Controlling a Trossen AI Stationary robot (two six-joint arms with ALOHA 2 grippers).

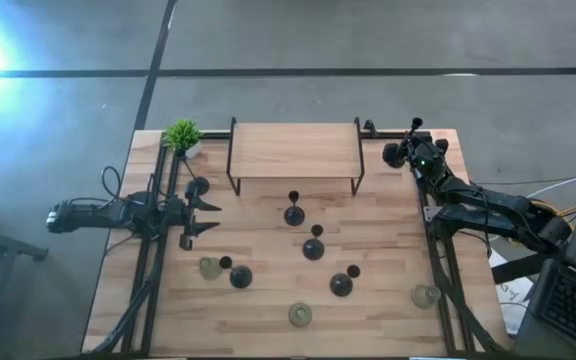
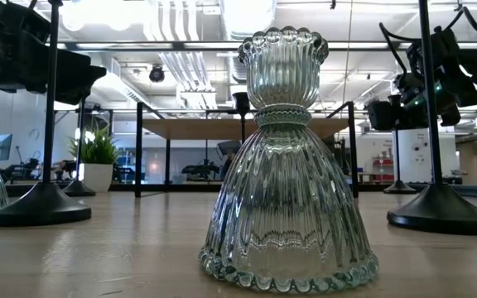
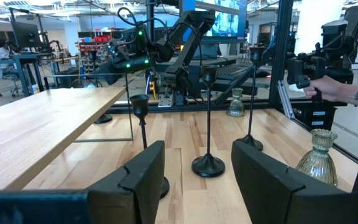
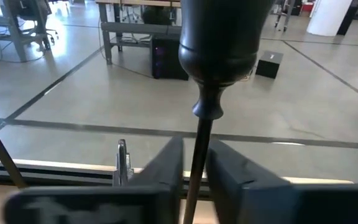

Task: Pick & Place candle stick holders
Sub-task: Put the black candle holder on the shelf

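**Friend:** What is the biggest thing you see?

**Me:** I see the wooden table (image 1: 268, 300). On it stands a little wooden shelf (image 1: 294, 150) with thin black legs. I will use that shelf as my marker.

**Friend:** Where are the arms?

**Me:** My right gripper (image 4: 194, 165) is up by the right end of the shelf, near the far corner of the table. Its two fingers are squeezed onto the thin stem of a black candle stick holder (image 4: 219, 43). The cup top sits just above the fingers. My left gripper (image 3: 197, 171) is off the left end of the shelf, a bit nearer to me. Its fingers are apart and hold nothing.

**Friend:** And the other holders?

**Me:** Four more black holders (image 1: 294, 213) stand in front of the shelf, spread out. One more black one (image 1: 197, 186) stands by the left gripper. Three clear glass holders (image 1: 300, 315) sit farther in front, near the table's close edge. One of them is far right (image 1: 426, 295).

**Friend:** Anything small?

**Me:** A tiny green plant (image 1: 182, 135) sits just off the shelf's left end.
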